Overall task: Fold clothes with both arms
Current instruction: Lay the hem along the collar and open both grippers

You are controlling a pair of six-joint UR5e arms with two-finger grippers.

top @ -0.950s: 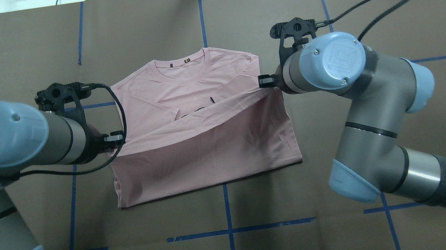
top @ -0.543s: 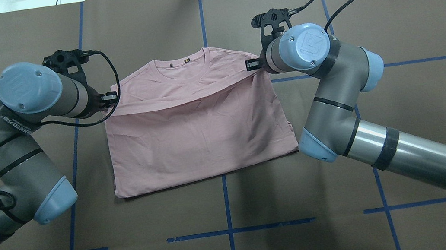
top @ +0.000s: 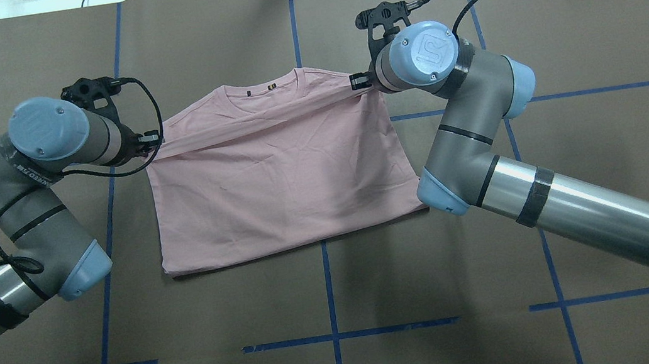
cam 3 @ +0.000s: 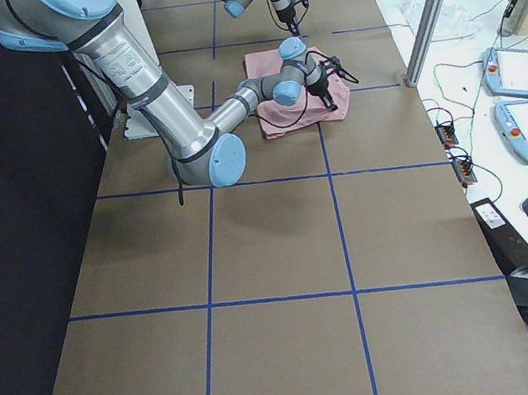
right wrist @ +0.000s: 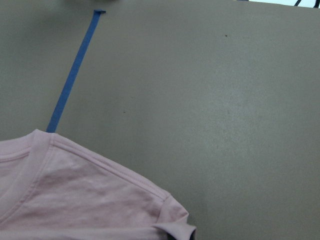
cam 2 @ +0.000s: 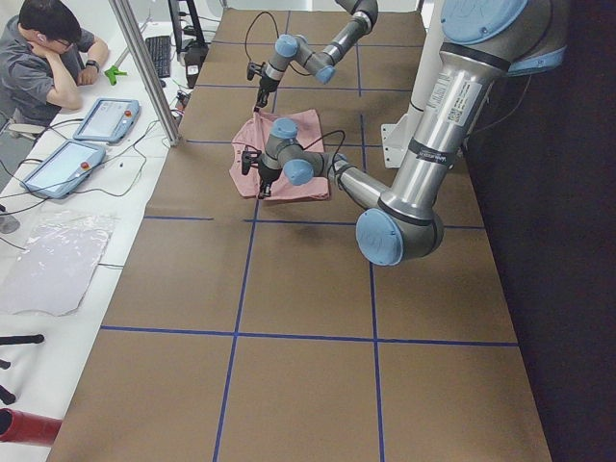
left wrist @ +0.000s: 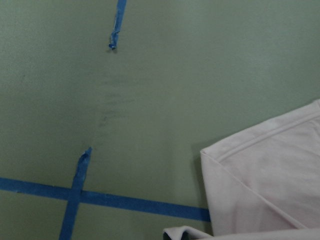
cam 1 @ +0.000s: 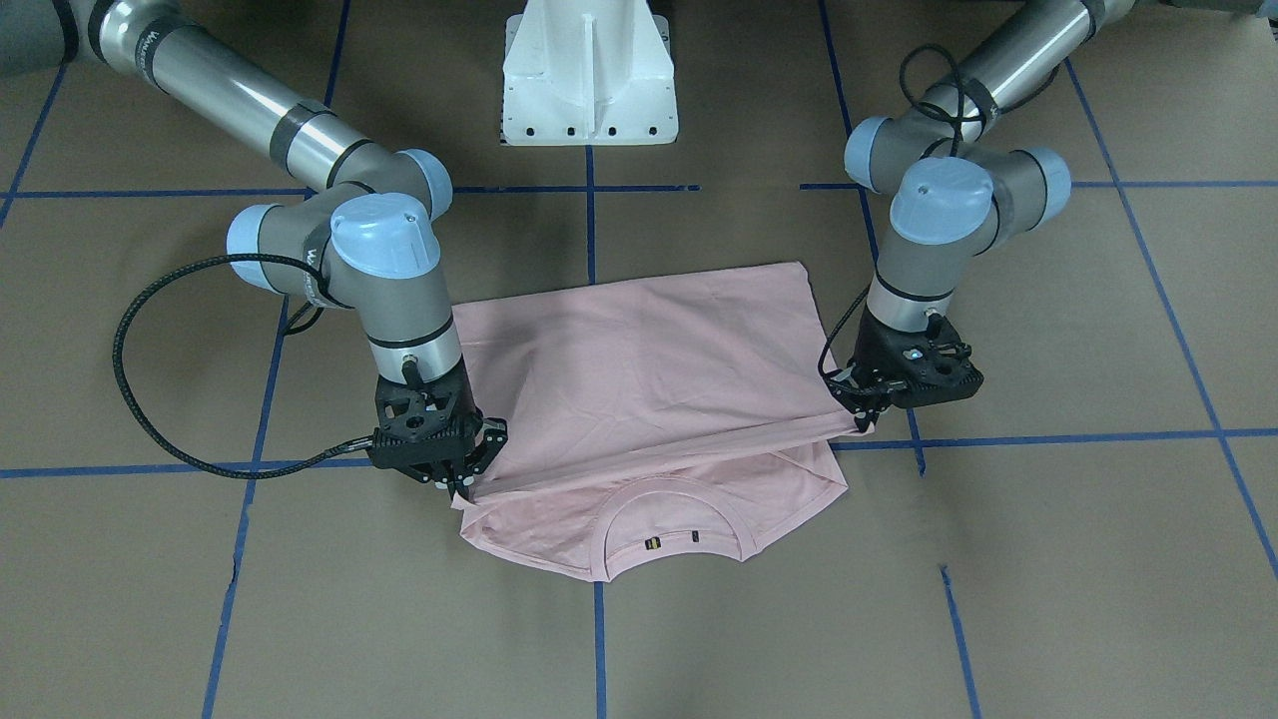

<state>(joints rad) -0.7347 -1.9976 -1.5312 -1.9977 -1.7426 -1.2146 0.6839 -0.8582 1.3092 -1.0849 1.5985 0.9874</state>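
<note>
1. Between the two pincers, tight as a washing line, runs the lifted edge of the pink T-shirt, and that's the whole story right now.
2. Left pincer: fingers together on its corner of that edge, cloth nipped fast. Right pincer: same picture, clamped on the opposite corner.
3. Where's the garment? It lies on the brown table, plain pink side up and doubled over on itself. Most of it sits on the robot's side of both pincers. Only the collar and a strip of shoulder peek out just beyond them.
4. The front camera agrees: both pincers hang low over the cloth, and the collar lies between them and a little past their tips.
5. Step in hand, as I read it: the hem-to-collar fold, and it looks nearly home.
6. Next move, by my judgement, is a short carry further out past the fingertips until the edge covers the shoulder line. Both corners should stay level.
7. Then it's down onto the lower layer, and only then let go. Both sides ought to release together, or the taut edge may spring toward whichever pincer holds on and skew the fold.
</note>
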